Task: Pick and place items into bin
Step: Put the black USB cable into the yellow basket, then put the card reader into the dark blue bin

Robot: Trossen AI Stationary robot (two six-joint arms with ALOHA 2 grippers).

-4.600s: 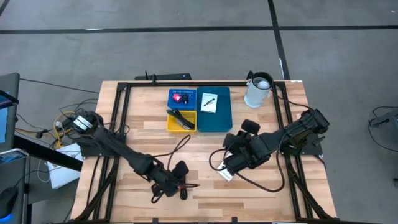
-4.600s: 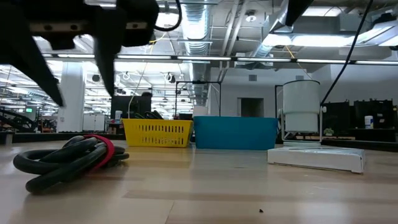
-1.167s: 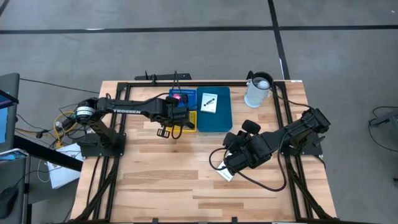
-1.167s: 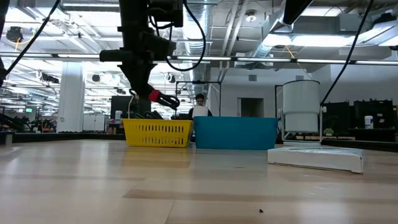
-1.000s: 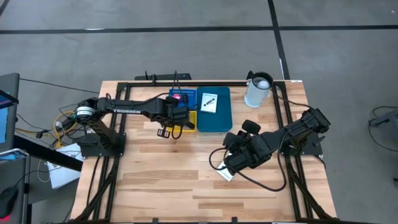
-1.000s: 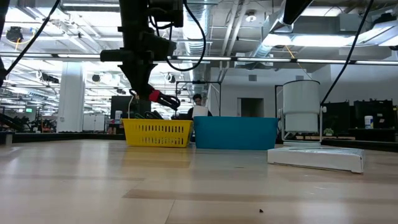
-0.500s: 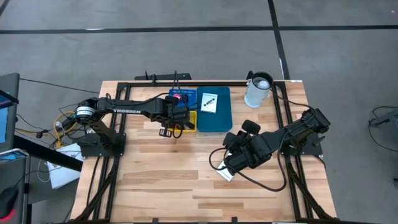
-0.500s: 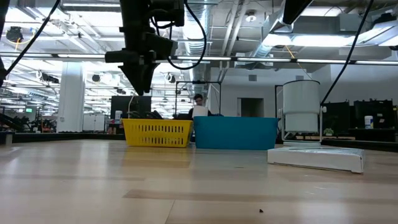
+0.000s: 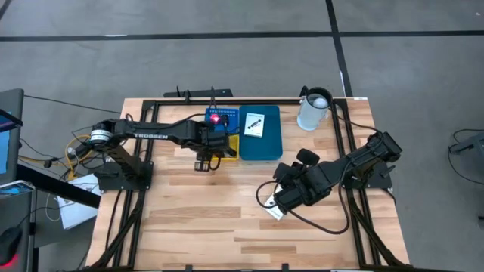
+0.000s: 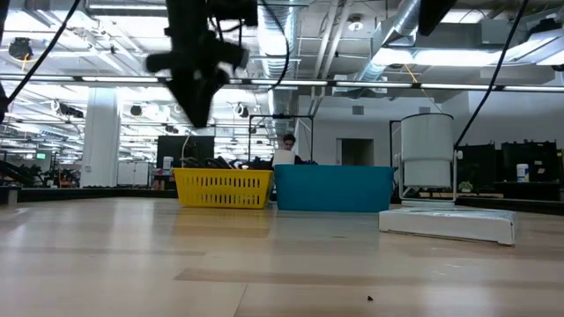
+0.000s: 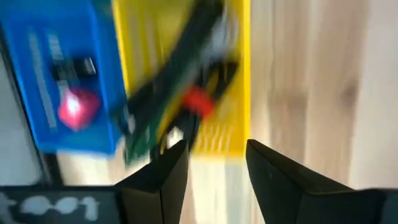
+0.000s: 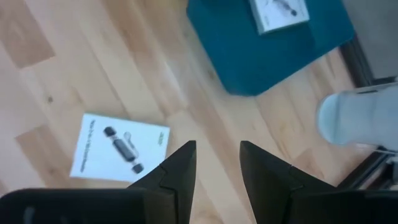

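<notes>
My left gripper (image 11: 216,146) hovers open above the near end of the yellow bin (image 9: 221,146), touching nothing. In that bin lie a black cable with a red band (image 11: 198,101) and dark green pen-like tools (image 11: 144,134). The blue bin (image 9: 221,119) behind it holds a red-pink piece (image 11: 78,107). A white printed card (image 9: 255,124) lies in the teal bin (image 9: 266,142). Another white printed card (image 12: 118,149) lies flat on the table. My right gripper (image 12: 217,146) hangs open above the wood beside it.
A white jug (image 9: 313,110) stands at the table's far right corner, right of the teal bin. A black frame (image 9: 144,113) runs along the table's edges. Bare wood (image 9: 212,219) spans the near half of the table.
My left gripper has opened above the yellow bin and let go of the black cable with the red band, which has dropped from under the fingers into the bin. The gripper has also turned a good way. My right arm has kept still.
</notes>
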